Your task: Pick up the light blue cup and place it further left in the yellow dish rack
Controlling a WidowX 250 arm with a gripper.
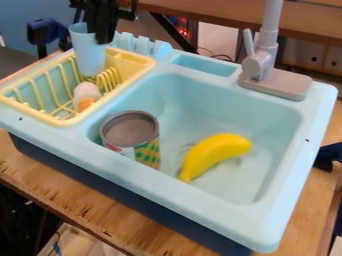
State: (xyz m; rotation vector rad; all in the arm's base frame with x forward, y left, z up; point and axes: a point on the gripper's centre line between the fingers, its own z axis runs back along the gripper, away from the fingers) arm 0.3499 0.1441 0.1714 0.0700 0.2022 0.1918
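At upper left, the gripper (105,42) has its fingers seemingly closed on the blue cup (87,54) at the yellow rack (65,122).

Gripper (102,39) was at the blue cup's (89,56) rim, upper left; grip unclear. Cup was upright at the yellow rack (50,119), white-and-orange item (86,95) near it. Sink (200,202) held a grey-topped can (145,150), left, and a banana (212,151), right of it. Grey faucet (259,67) stood behind.
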